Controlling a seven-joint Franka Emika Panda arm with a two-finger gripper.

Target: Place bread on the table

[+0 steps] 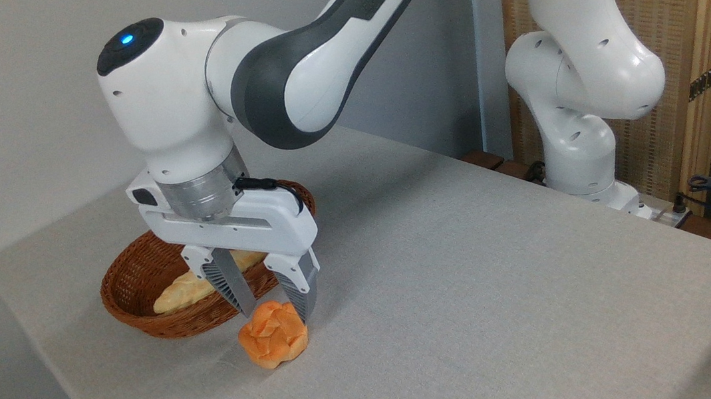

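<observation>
**A:** The gripper [276, 311] stands over the bread [274, 343], its fingers [236, 291] set wide on either side of the bun's top. Is it gripped?

**B:** The fingers are opening around its top, so it reads as being let go, though any gap at the tips is too fine to make out. The bread sits low on the table [470, 267], near the left front edge, just outside the wicker basket [137, 278].

**A:** And the step in hand?

**B:** By my reading, the release. The bun appears to rest on the table or nearly so. Done well, the fingers would part evenly and only enough to clear it, then rise straight up, so neither pad drags or tips it toward the basket.

**A:** Which way does it point?

**B:** It is nearly round, so it has no real long axis. Its knotted top faces up and slightly toward the camera. The long pale loaf [205, 285] lies in the basket, running roughly along the basket's length.
</observation>
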